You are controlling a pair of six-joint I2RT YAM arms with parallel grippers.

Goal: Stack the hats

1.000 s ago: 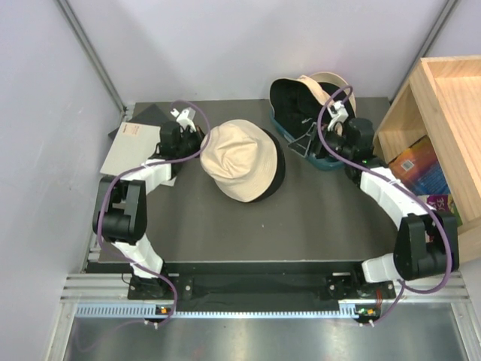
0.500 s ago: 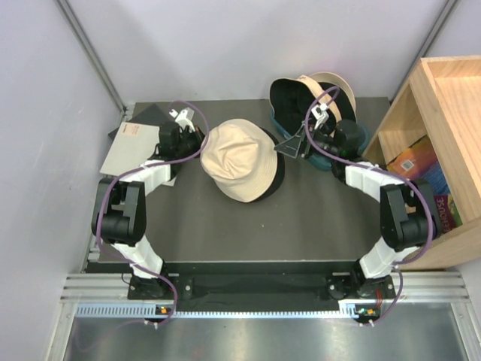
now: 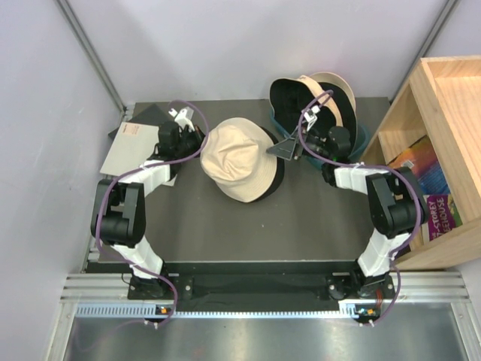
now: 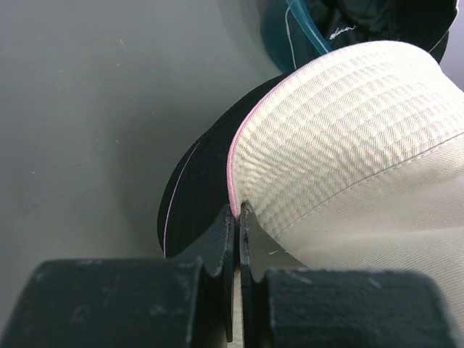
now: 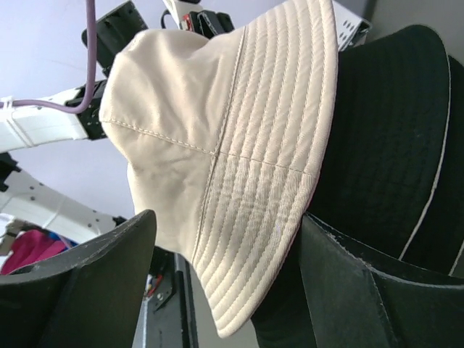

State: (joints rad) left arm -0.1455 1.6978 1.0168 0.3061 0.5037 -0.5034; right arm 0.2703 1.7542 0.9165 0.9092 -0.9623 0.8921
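Fingers of left gripper [image 4: 238, 215] pinch cream hat [image 4: 348, 145] brim (pink-edged) | right gripper [image 5: 226, 221] spread wide at same hat's brim

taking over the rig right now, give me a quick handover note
The left gripper is shut on the beige hat at its left brim.
The right gripper is open, straddling that hat's right brim, not clamped.
Done: the beige hat lies on a black hat mid-table.
Left: the back hats, black and beige, at the back right, not yet on the pile.
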